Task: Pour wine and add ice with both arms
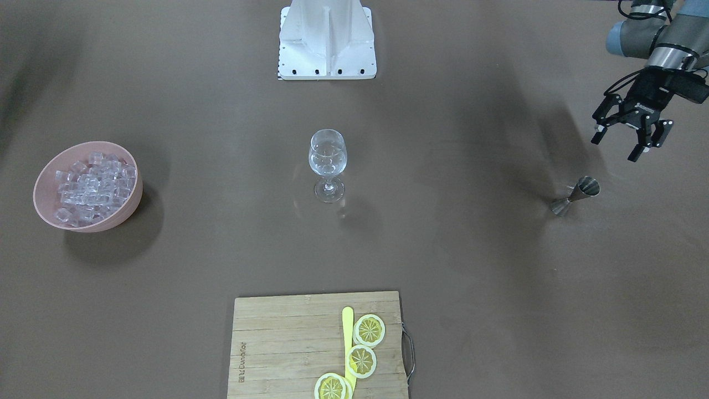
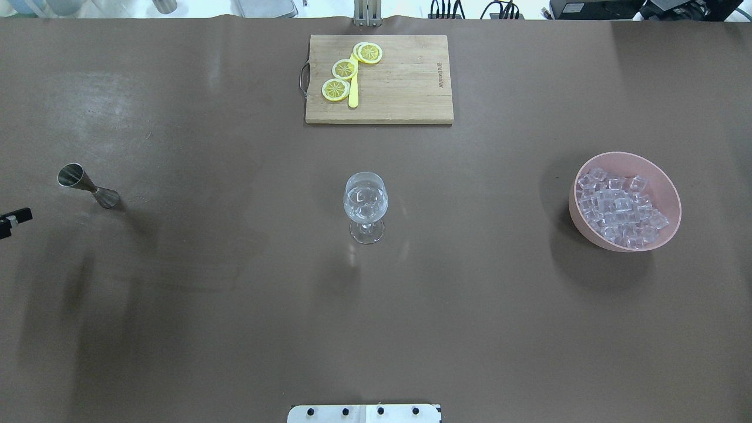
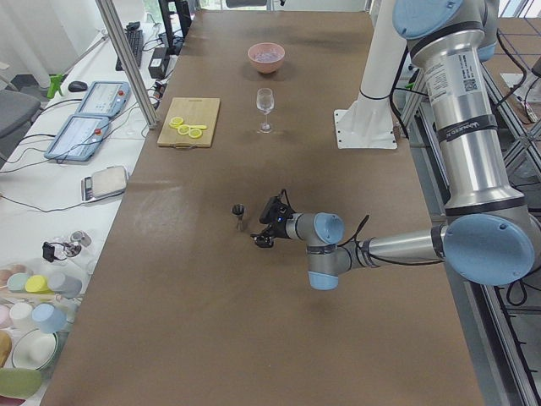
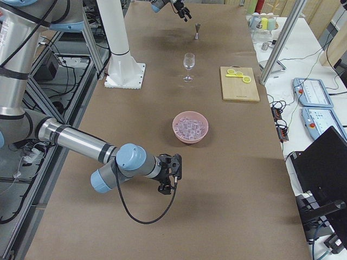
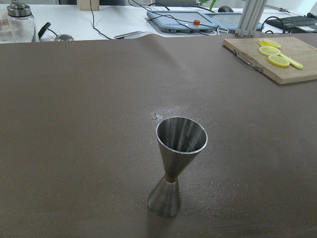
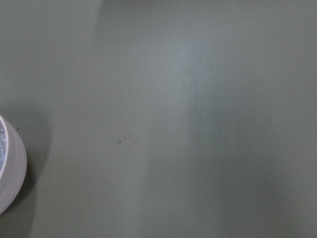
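The left gripper (image 1: 617,145) was noted spread open near the jigger (image 1: 576,197); the state of the right gripper (image 4: 171,174) could not be determined.

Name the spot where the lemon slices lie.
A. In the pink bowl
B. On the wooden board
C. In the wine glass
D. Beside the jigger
B: the lemon slices lie on the board at the table's far edge, touching the yellow knife.
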Action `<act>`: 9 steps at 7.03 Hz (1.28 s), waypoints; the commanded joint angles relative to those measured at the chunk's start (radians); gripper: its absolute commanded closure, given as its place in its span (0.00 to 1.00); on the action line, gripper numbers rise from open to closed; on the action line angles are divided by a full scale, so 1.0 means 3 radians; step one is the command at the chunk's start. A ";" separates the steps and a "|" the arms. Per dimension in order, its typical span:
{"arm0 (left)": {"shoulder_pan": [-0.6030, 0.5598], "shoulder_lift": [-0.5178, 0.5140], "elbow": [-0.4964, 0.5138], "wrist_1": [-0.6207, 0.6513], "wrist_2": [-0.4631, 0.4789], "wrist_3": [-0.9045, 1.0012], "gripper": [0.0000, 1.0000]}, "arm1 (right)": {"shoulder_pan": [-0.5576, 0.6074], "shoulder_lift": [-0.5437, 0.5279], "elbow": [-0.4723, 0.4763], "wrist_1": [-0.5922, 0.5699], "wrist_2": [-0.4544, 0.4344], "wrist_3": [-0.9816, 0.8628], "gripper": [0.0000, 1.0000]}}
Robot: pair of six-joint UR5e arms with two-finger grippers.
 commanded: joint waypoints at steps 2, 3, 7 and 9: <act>-0.1115 -0.0429 -0.0009 0.0925 -0.1351 -0.0222 0.03 | -0.0475 0.0325 0.0359 -0.0594 -0.0030 0.0024 0.01; -0.1198 -0.0435 -0.0004 0.0978 -0.1465 -0.0237 0.03 | -0.0639 0.0503 0.0630 -0.1140 -0.0046 0.0024 0.01; -0.1427 -0.0781 0.0017 0.1686 -0.1752 -0.0826 0.03 | -0.1492 0.1429 0.0827 -0.2325 -0.0504 0.0238 0.01; -0.1541 -0.1022 0.0002 0.2574 -0.1850 0.0039 0.03 | -0.1856 0.1675 0.0811 -0.2632 -0.0659 0.0351 0.01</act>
